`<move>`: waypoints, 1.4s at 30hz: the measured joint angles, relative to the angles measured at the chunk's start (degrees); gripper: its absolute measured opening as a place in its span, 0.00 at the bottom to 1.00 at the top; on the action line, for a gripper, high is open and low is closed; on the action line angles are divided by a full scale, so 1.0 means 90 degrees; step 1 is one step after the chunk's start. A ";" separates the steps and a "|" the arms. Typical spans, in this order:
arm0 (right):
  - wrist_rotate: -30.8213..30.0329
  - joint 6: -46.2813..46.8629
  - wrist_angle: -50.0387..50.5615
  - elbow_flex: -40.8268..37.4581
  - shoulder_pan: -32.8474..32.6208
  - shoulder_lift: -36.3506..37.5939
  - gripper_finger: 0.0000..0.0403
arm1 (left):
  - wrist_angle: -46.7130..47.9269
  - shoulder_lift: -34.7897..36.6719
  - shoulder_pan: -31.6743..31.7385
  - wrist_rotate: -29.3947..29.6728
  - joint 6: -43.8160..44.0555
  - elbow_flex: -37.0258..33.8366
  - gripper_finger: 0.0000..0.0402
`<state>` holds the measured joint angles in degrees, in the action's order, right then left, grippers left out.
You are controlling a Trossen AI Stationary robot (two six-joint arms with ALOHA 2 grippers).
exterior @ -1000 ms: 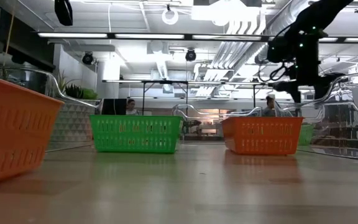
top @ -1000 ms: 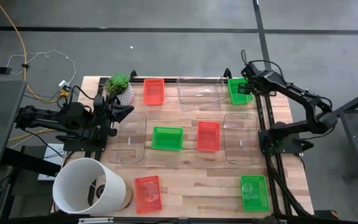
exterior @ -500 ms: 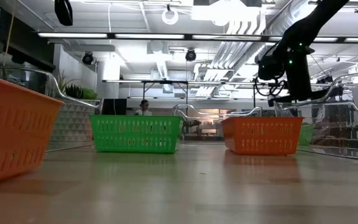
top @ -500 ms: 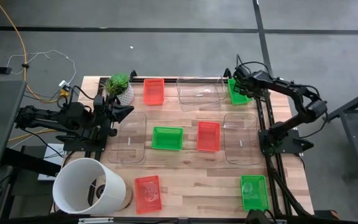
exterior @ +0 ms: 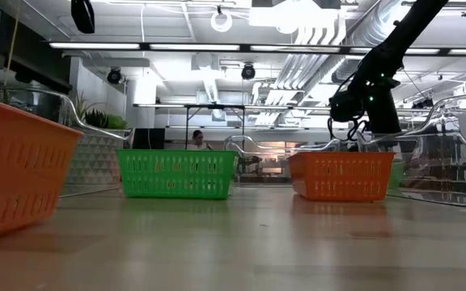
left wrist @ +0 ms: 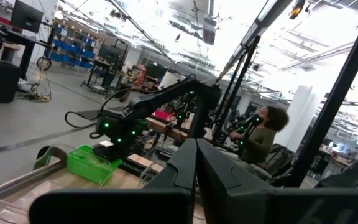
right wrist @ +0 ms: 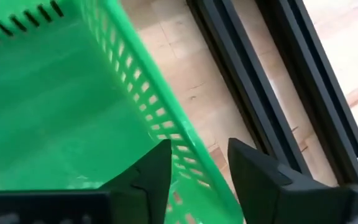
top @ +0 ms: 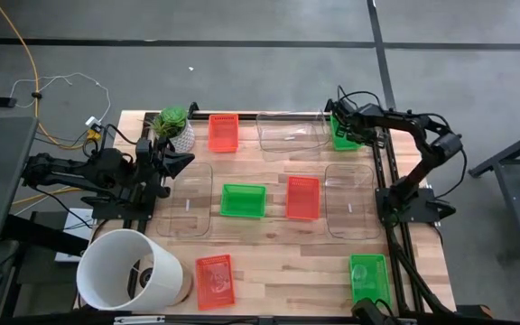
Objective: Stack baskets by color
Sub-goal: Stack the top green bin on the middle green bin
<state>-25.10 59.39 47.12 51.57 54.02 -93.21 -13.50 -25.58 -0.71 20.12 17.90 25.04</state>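
Note:
My right gripper (top: pixel 341 121) (right wrist: pixel 199 147) stands open over the green basket (top: pixel 347 135) at the table's far right corner. It slants down. One finger (right wrist: pixel 157 171) is inside the basket and the other (right wrist: pixel 253 174) outside its long mesh wall (right wrist: pixel 143 87). I see no plain touch. The basket's base rests on the wood. Red baskets (top: pixel 223 133) (top: pixel 302 197) (top: pixel 215 281), green ones (top: pixel 244 200) (top: pixel 369 278) and clear ones (top: pixel 292 134) (top: pixel 350 200) (top: pixel 188 203) lie flat, spread apart. My left gripper (top: pixel 186 163) (left wrist: pixel 196 163) waits shut at the left edge.
A white bucket (top: pixel 129 269) stands upright at the near left corner. A small potted plant (top: pixel 174 126) stands at the far left. A dark rail (right wrist: pixel 247 81) runs along the table's right edge, beside the green basket. People show in the room beyond.
My right gripper has come down and a little toward the table's left edge, onto the far right green basket's wall. No basket has moved.

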 joint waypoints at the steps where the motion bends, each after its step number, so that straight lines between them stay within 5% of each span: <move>1: -0.0012 -0.0088 0.0005 0.0000 -0.0002 -0.0007 0.30 | 0.0000 0.0000 -0.0002 0.0000 0.0013 0.0000 0.00; 9: 0.0114 -0.0431 0.0240 0.0000 -0.0014 0.0476 0.03 | -0.0002 -0.0001 -0.0002 0.0006 -0.0003 0.0002 0.00; 22: -0.0777 -0.1530 0.0148 0.0459 -0.0508 0.3480 0.00 | -0.0005 0.0000 -0.0001 0.0005 -0.0003 0.0000 0.00; 30: 0.0677 -0.3317 -0.0924 0.1207 -0.1987 0.4607 0.00 | -0.0005 0.0000 0.0000 0.0010 -0.0001 0.0000 0.00; 36: 0.1976 -0.4138 -0.1639 0.1397 -0.3254 0.4463 0.00 | -0.0002 -0.0002 -0.0014 -0.0053 0.0169 0.0000 0.00; 42: 0.2181 -0.4231 -0.1690 0.1399 -0.4206 0.4029 0.00 | -0.0002 0.0000 -0.0017 -0.0538 0.0264 0.0000 0.00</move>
<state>-5.48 21.32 31.91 64.16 16.17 -56.95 -13.52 -25.58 -0.86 15.28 20.27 25.04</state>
